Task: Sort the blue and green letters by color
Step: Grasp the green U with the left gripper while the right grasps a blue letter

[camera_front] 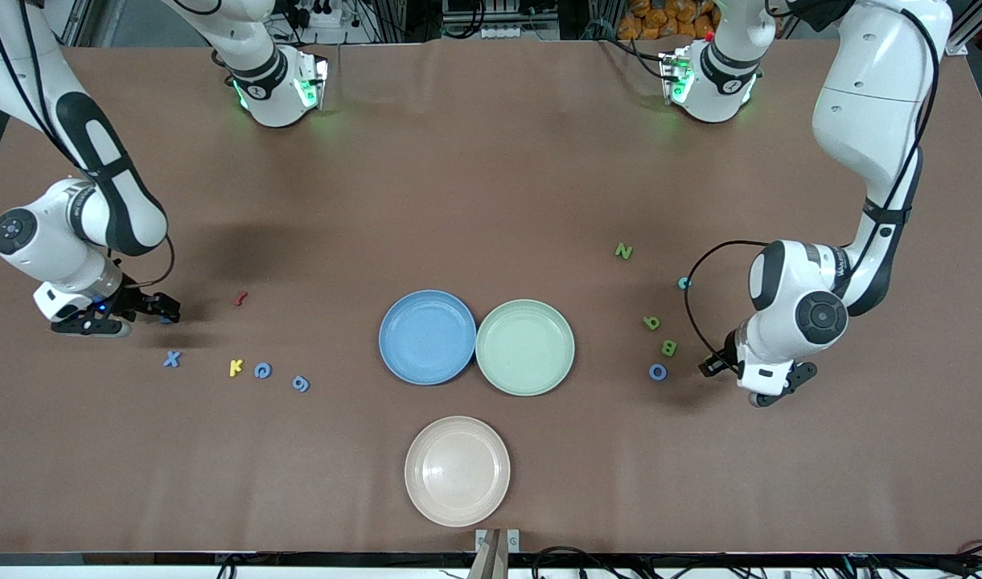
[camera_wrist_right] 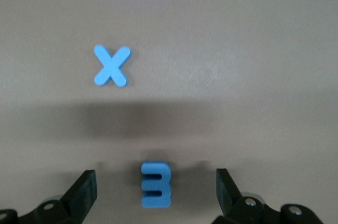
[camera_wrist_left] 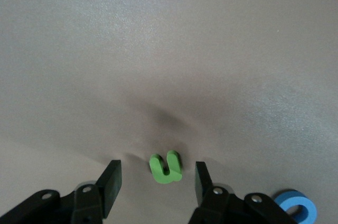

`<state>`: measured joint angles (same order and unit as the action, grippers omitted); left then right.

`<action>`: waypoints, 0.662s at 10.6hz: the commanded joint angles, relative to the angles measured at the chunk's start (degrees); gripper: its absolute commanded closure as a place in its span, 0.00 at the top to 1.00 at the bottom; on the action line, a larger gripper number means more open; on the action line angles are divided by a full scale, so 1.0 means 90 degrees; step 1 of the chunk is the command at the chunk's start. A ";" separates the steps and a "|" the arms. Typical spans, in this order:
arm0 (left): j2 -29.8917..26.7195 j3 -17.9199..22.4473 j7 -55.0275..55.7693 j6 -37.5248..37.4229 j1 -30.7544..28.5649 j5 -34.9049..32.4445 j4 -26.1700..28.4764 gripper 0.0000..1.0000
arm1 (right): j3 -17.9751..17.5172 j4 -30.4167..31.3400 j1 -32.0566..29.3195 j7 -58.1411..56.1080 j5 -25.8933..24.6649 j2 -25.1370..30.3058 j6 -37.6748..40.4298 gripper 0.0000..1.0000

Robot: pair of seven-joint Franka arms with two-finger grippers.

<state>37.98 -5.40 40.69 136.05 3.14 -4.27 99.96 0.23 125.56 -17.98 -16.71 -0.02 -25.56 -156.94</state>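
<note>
Sorting has barely begun, by the look of it: the blue plate, green plate and beige plate all lie bare, and every letter is on the table.

The left tool is low over the table with its jaws apart, not touching the green u that lies between them; the blue O sits just beside one finger. Near this tool, toward the plates, lie the green B, q and N, with a small teal piece.

The right tool is spread wide, low over the blue E, which lies between its fingers untouched. The X is near it; farther toward the plates sit the yellow K, two blue letters and a dark red piece.

The letters are thick, flat, matte blocks with blunt edges, seemingly foam. The plates are round, shallow, smooth and faintly glossy. The table is covered in a dull brown sheet.
</note>
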 commanded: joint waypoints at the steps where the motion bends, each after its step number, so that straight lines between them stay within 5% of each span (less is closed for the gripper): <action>1: 0.0155 0.0014 0.0381 -0.0078 0.0080 -0.0325 -0.0199 0.64 | -0.0084 0.0520 -0.0122 -0.0106 -0.0037 0.0242 -0.0393 1.00; 3: 0.0214 0.0014 0.0381 -0.0068 0.0090 -0.0355 -0.0228 0.64 | -0.0084 0.0609 -0.0122 -0.0097 -0.0037 0.0222 -0.0492 0.92; 5: 0.0272 0.0014 0.0391 -0.0049 0.0090 -0.0355 -0.0238 0.53 | -0.0084 0.0599 -0.0122 -0.0077 -0.0037 0.0203 -0.0589 0.46; 7: 0.0311 0.0004 0.0391 -0.0029 0.0090 -0.0355 -0.0238 0.47 | -0.0084 0.0599 -0.0160 -0.0077 -0.0037 0.0145 -0.0765 0.30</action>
<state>39.64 -5.42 42.14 136.05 3.56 -5.55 99.16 0.22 129.33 -18.00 -16.82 -0.02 -25.45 -161.95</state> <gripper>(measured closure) 0.502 0.322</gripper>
